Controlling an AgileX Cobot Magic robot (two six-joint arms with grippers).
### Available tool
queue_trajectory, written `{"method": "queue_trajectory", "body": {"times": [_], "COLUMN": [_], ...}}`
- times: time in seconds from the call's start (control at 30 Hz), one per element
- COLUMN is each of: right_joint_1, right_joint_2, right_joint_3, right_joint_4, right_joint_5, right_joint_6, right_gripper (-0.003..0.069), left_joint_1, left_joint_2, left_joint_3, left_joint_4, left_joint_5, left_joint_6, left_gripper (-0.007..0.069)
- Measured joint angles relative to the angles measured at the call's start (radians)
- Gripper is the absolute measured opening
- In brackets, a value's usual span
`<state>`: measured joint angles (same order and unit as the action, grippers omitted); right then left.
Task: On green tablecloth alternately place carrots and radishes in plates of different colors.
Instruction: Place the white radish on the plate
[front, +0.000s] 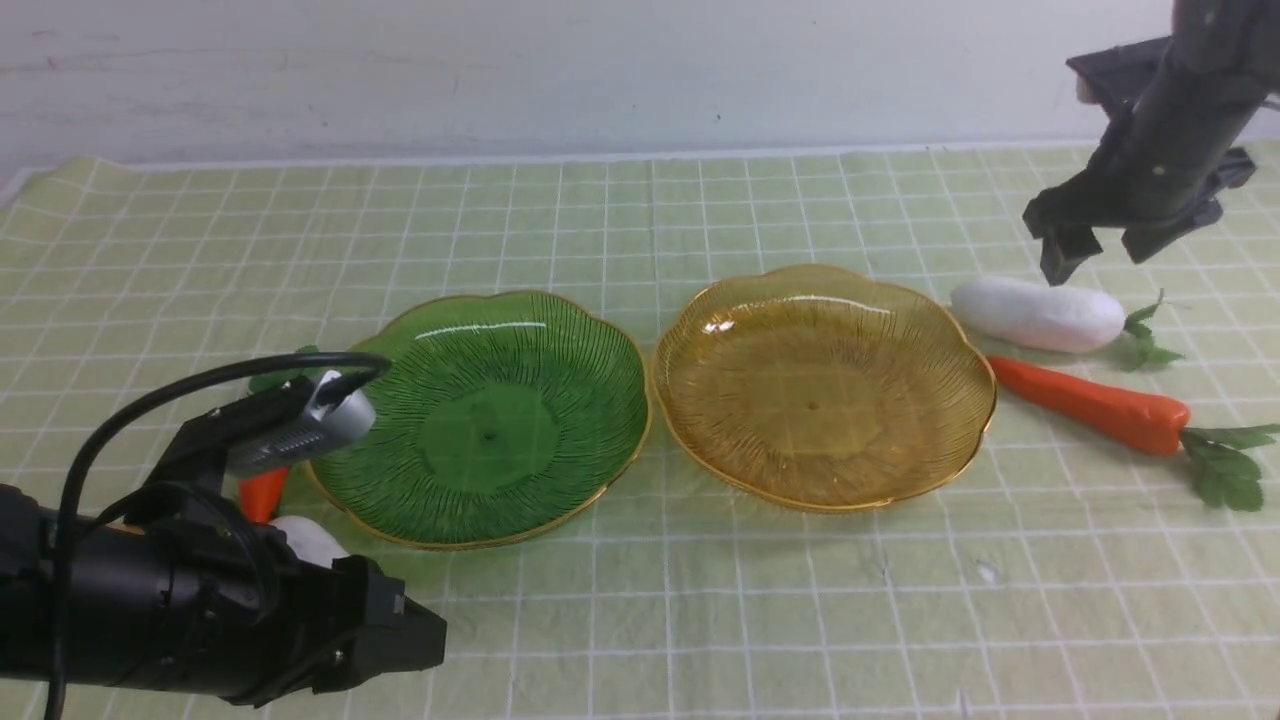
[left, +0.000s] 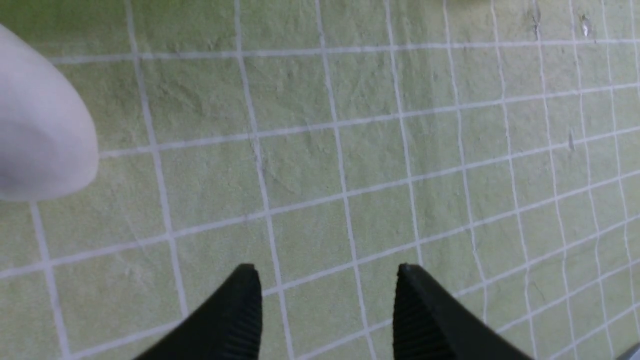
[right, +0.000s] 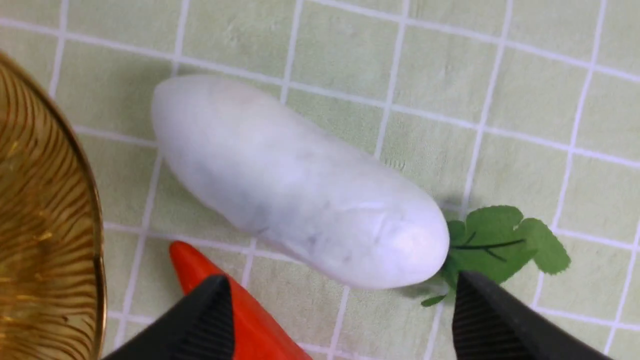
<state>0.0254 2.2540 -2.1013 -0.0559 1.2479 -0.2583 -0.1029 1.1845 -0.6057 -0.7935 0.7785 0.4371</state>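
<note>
Jaws of the right arm stand apart above the right-hand radish; the left arm's jaws are apart too, over bare cloth. Beside that radish lies a carrot, its tip near the amber plate. Left of that sits the green plate, with another carrot and radish partly hidden behind the left arm.

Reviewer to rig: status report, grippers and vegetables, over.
Both grippers open, empty. Right gripper over white radish; nearby carrot may crowd the grasp. Green plate and amber plate empty.
</note>
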Motion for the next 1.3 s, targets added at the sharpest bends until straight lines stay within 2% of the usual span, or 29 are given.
{"method": "queue_trajectory", "body": {"times": [0.13, 0.3, 0.57, 0.73, 0.83, 0.87, 0.9, 0.93, 1.0, 1.03, 1.07, 1.1, 1.13, 1.17, 1.2, 1.3], "right_joint_1": [0.011, 0.012, 0.012, 0.016, 0.027, 0.029, 0.030, 0.030, 0.030, 0.029, 0.027, 0.027, 0.025, 0.025, 0.024, 0.019], "right_joint_2": [0.039, 0.110, 0.133, 0.130, 0.124, 0.123, 0.121, 0.120, 0.119, 0.117, 0.117, 0.117, 0.119, 0.120, 0.132, 0.158], "right_joint_3": [0.002, 0.005, 0.005, -0.001, -0.056, -0.080, -0.114, -0.122, -0.148, -0.155, -0.160, -0.159, -0.159, -0.159, -0.159, -0.161], "right_joint_4": [-0.030, -0.092, -0.092, -0.136, -0.203, -0.208, -0.204, -0.201, -0.183, -0.174, -0.146, -0.139, -0.116, -0.111, -0.096, -0.092], "right_joint_5": [-0.003, -0.046, -0.149, -0.129, -0.084, -0.082, -0.082, -0.082, -0.092, -0.099, -0.125, -0.130, -0.145, -0.145, -0.167, -0.193], "right_joint_6": [-0.169, -0.324, -0.337, -0.300, -0.130, -0.036, 0.121, 0.170, 0.400, 0.473, 0.644, 0.682, 0.799, 0.814, 0.953, 1.134], "right_gripper": [0.0534, 0.0534, 0.0534, 0.0534, 0.0534, 0.0534, 0.0534, 0.0534, 0.0533, 0.0533, 0.0533, 0.0533, 0.0533, 0.0533, 0.0533, 0.0533], "left_joint_1": [0.000, 0.000, 0.000, 0.000, 0.000, 0.000, 0.000, 0.000, 0.000, 0.000, 0.000, 0.000, 0.000, 0.000, 0.000, 0.000], "left_joint_2": [0.000, 0.000, 0.000, 0.000, 0.000, 0.000, 0.000, 0.000, 0.000, 0.000, 0.000, 0.000, 0.000, 0.000, 0.000, 0.000], "left_joint_3": [0.000, 0.000, 0.000, 0.000, 0.000, 0.000, 0.000, 0.000, 0.000, 0.000, 0.000, 0.000, 0.000, 0.000, 0.000, 0.000], "left_joint_4": [0.000, 0.000, 0.000, 0.000, 0.000, 0.000, 0.000, 0.000, 0.000, 0.000, 0.000, 0.000, 0.000, 0.000, 0.000, 0.000], "left_joint_5": [-0.001, -0.001, -0.001, -0.001, -0.001, -0.001, -0.001, -0.001, -0.001, -0.001, -0.001, -0.001, -0.001, -0.002, -0.002, -0.003], "left_joint_6": [0.000, 0.000, 0.000, 0.000, 0.000, 0.000, 0.000, 0.000, 0.000, 0.000, 0.000, 0.000, 0.000, 0.000, 0.000, 0.000], "left_gripper": [0.0332, 0.0332, 0.0332, 0.0332, 0.0332, 0.0332, 0.0332, 0.0332, 0.0332, 0.0332, 0.0332, 0.0332, 0.0332, 0.0332, 0.0332, 0.0332]}}
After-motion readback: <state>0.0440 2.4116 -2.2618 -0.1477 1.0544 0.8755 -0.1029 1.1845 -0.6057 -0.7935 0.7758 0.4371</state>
